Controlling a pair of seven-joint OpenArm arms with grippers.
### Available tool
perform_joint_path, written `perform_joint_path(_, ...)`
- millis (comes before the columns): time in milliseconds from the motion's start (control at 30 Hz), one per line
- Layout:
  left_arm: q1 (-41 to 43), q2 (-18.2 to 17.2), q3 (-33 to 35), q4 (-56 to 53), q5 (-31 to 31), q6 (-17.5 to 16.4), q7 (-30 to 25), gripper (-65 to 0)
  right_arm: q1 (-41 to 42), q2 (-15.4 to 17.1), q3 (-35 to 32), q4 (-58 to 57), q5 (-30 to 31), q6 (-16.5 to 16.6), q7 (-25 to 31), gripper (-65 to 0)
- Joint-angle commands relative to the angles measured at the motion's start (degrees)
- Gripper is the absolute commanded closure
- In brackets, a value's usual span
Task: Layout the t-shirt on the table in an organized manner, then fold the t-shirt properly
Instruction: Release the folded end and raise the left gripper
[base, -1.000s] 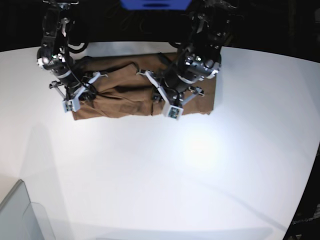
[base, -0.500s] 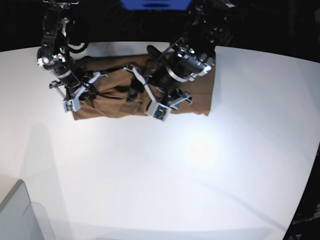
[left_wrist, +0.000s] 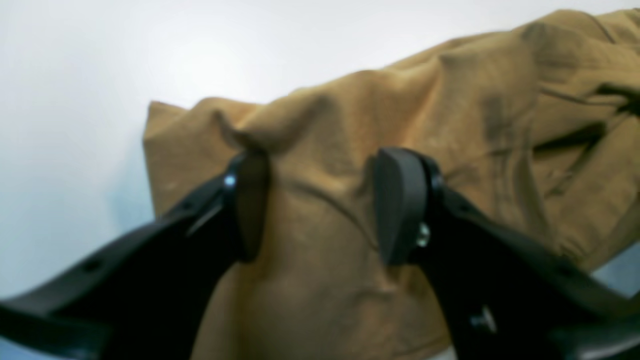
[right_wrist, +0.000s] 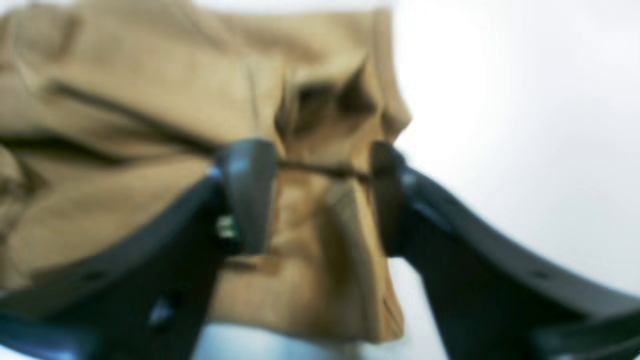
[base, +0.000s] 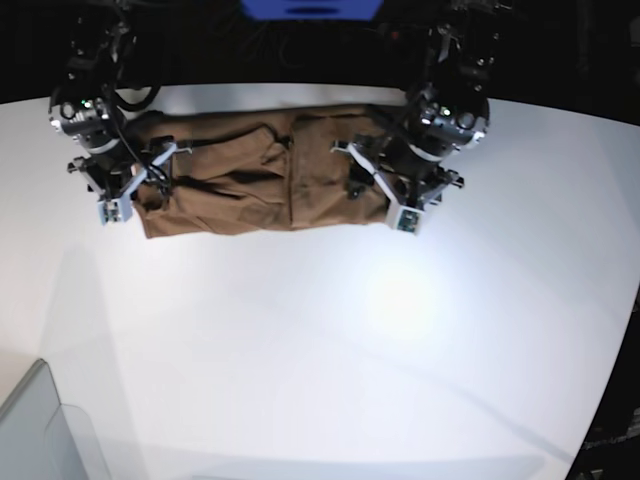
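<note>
Base view: both grippers have just let go. Left gripper (base: 385, 195) at 3 o'clock and right gripper (base: 135, 185) at 9 hover released over the plain brown fabric t-shirt (base: 250, 185), now a band on the white table (base: 320, 350), ready for the next fold.

No words, numbers, labels or signs can be read anywhere. The plain brown soft cloth t-shirt (base: 262, 176) has no print on it, and the big smooth white table (base: 320, 340) has no marks or writing either.
</note>
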Motion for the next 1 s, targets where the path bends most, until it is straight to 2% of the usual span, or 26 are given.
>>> perform_joint_path(0, -1.30, 0.11, -0.09, 0.17, -0.36, -0.12, -1.11, -32.9, 0.54, 0.66, 0.47, 0.81, 0.27, 0.24, 0.47, -39.4)
perform_joint_path(133, -1.74, 0.28, -0.09, -4.14, -0.36, -0.12, -1.11, -32.9, 2.21, 0.84, 0.99, -2.36, 0.19, 0.24, 0.38, -46.6)
perform_joint_path(367, -2.27, 0.64, 0.35, -4.58, -0.36, -0.12, -1.11, -32.9, 6.35, 0.84, 2.49, -11.41, 0.19, -0.02, 0.38, -46.9)
perform_joint_path(533, -2.09, 0.64, 0.08, -4.40, -0.36, -0.12, -1.11, -32.9, 5.56, 0.22, 2.22, -12.29, 0.36, 0.24, 0.56, -45.6)
perform_joint_path(600, -2.09, 0.64, -0.01, -4.40, -0.36, -0.12, -1.11, -32.9, 5.47, -0.92, 2.22, -12.29, 0.36, 0.24, 0.56, -40.8)
perform_joint_path(667, -2.09, 0.64, -0.01, -4.23, -0.36, -0.12, -1.11, -32.9, 4.94, -1.27, 2.22, -12.29, 0.36, 0.24, 0.47, -31.5)
perform_joint_path(833, -2.27, 0.64, -0.01, -4.40, -0.36, -0.12, -1.11, -32.9, 4.76, -1.98, 2.14, -12.29, 0.36, 0.24, 0.29, -1.5)
perform_joint_path(967, -2.44, 0.64, -0.09, -4.76, -0.36, -0.12, -1.11, -32.9, 4.76, -2.06, 2.58, -11.24, 0.36, 0.24, 0.56, 0.0)
